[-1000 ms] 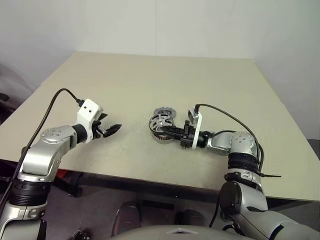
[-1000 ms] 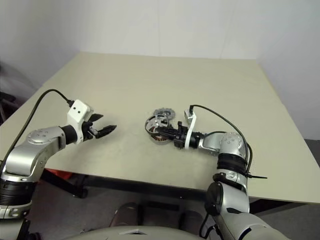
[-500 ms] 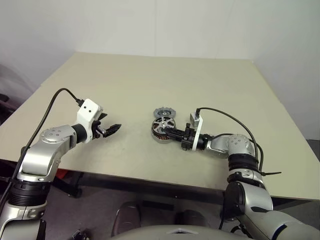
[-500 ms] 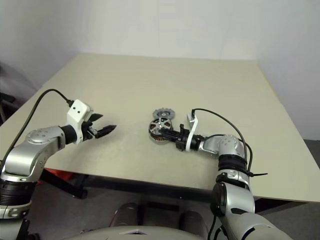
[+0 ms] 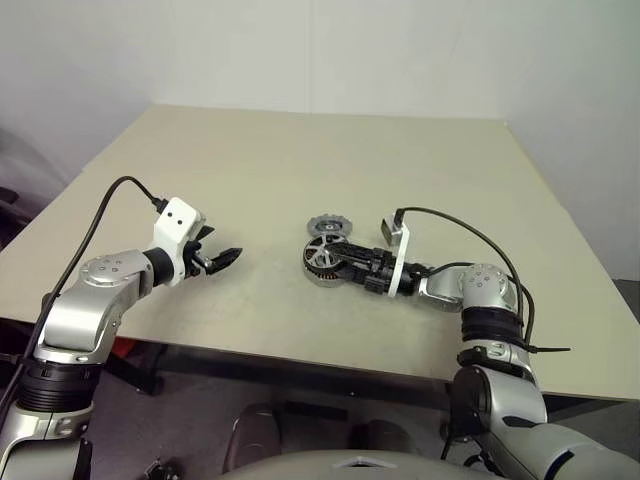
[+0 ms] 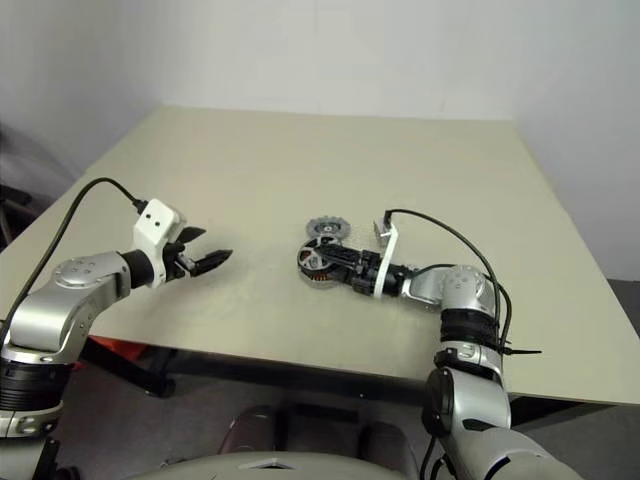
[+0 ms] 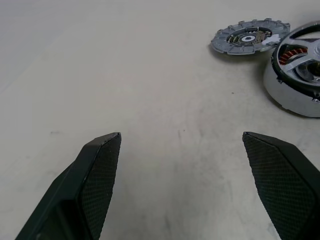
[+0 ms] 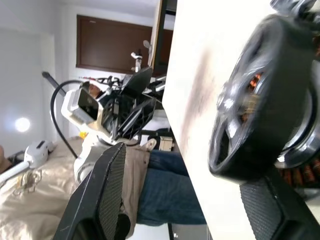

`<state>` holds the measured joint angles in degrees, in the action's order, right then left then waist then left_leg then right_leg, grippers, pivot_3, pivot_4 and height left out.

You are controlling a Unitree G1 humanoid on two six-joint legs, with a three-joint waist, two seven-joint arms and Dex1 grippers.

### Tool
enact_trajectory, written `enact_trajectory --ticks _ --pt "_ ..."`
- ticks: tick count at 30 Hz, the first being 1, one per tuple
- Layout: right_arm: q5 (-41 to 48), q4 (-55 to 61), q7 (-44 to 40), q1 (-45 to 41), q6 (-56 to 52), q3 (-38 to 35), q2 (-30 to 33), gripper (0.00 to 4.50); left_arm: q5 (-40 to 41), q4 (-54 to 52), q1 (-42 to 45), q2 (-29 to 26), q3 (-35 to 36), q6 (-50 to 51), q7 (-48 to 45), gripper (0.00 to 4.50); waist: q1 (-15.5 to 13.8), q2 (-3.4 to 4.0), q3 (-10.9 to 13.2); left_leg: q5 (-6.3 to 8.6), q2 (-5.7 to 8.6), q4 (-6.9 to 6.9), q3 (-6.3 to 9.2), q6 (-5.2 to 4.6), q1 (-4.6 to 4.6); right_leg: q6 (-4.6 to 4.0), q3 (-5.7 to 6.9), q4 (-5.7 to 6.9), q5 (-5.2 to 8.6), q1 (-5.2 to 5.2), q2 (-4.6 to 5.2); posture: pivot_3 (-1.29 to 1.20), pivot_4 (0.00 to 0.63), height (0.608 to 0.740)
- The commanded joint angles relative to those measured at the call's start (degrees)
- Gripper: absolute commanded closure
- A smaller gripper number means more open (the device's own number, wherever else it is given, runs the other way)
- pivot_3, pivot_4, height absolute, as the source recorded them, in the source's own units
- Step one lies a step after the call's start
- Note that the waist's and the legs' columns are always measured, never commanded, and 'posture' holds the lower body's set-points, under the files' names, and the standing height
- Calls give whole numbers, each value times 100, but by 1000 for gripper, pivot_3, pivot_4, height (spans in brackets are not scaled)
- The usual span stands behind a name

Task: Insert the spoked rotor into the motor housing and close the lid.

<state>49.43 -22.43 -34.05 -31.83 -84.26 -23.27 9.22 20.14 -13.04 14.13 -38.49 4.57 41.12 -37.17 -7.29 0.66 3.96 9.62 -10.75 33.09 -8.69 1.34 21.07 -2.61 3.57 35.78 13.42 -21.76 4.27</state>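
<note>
The spoked rotor (image 5: 322, 256), silver with a dark rim, lies in the motor housing (image 5: 319, 279) at the table's middle, with copper windings showing through its spokes. Whether it is fully seated I cannot tell. My right gripper (image 5: 346, 263) reaches in from the right, level with the table. It is open, one finger (image 8: 107, 200) well off the rotor (image 8: 255, 95) and the other close beside the housing. Just behind the housing the dark grey notched lid (image 5: 326, 226) lies flat on the table. My left gripper (image 5: 222, 258) hovers open over bare table to the left, holding nothing.
The beige table (image 5: 300, 160) stretches wide behind and to both sides of the parts, with its front edge close to my arms. Beyond the table's left edge, the right wrist view shows a person's jeans (image 8: 167, 192) and dark furniture.
My right gripper lowered the tilted rotor onto the housing, then opened and let it go. The left arm has not moved.
</note>
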Motion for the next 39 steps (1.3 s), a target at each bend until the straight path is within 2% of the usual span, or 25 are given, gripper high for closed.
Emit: enact_trajectory --ticks 1,14,23,29,32,37,39 --pt "263 428 -190 87 -64 23 100 870 6 -154 84 -75 143 -42 20 398 3 0 0 0 0 0 0 0 2 -2 0 0 -1 -2 0 0 0 740" --pt "449 851 -138 210 -65 -80 188 870 5 -116 122 -53 106 -62 13 398 9 0 0 0 -1 -2 -1 0 5 -5 0 0 -3 -10 -1 0 0 740" --pt "402 1312 -316 472 -4 260 716 870 -14 -70 162 -49 79 -87 -2 398 2 0 0 0 0 -3 -1 0 5 2 0 -1 1 -9 0 0 0 740" --pt "365 1377 -399 477 169 340 844 870 -32 -16 214 -51 58 -114 -19 398 3 0 0 0 0 -3 -1 0 3 3 0 0 2 -8 0 0 0 740" --pt "164 1478 -447 482 577 549 909 870 -42 7 232 -54 53 -127 -26 398 3 0 0 0 0 -3 -1 -1 4 2 0 -1 1 -8 0 0 0 740" --pt "-950 1565 -588 346 2363 1590 904 870 -83 22 253 -38 5 -155 -13 398 16 0 0 0 -1 -3 -1 0 4 0 0 0 0 -10 -1 0 0 740" --pt "-1331 1412 -509 217 2994 1802 806 1258 -95 9 259 -28 -21 -157 -3 398 20 -1 0 0 0 -3 -2 0 6 2 0 0 1 -11 0 0 0 740"
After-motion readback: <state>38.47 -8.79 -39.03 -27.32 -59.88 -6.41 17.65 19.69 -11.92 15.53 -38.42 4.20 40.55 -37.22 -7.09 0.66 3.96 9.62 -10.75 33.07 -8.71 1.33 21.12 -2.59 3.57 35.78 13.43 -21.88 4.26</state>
